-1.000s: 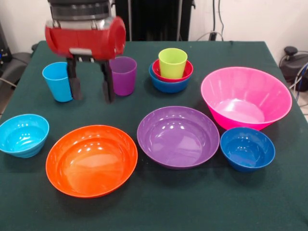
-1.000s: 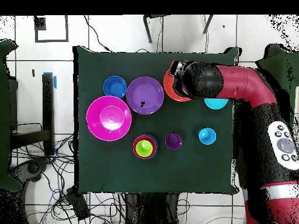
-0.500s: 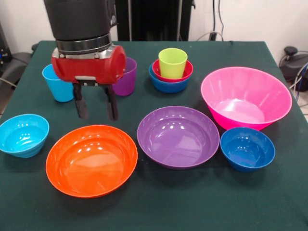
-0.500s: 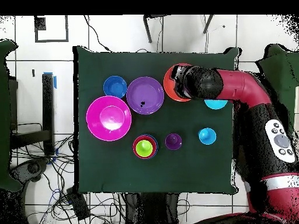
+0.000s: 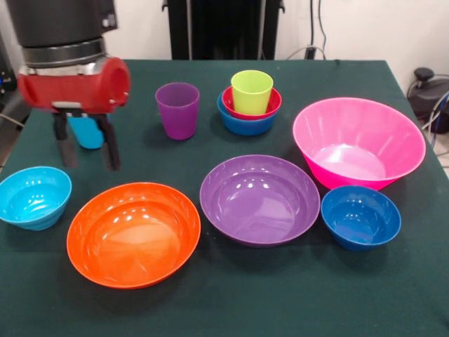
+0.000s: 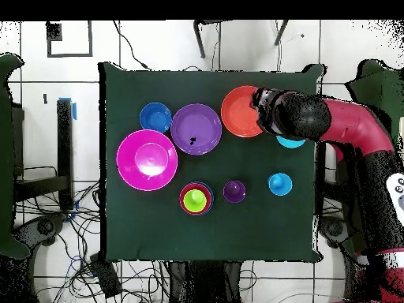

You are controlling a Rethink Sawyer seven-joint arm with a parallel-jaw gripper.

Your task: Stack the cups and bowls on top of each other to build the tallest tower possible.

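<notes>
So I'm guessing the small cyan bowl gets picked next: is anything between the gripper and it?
Nothing visible is. The gripper, jaws open and empty, hangs above the edge of the orange bowl, just beside the cyan bowl. The light blue cup stands behind the jaws, away from the bowl.

Green table (image 5: 231, 302), bowls (image 5: 259, 199), cups (image 5: 177, 110)
</notes>
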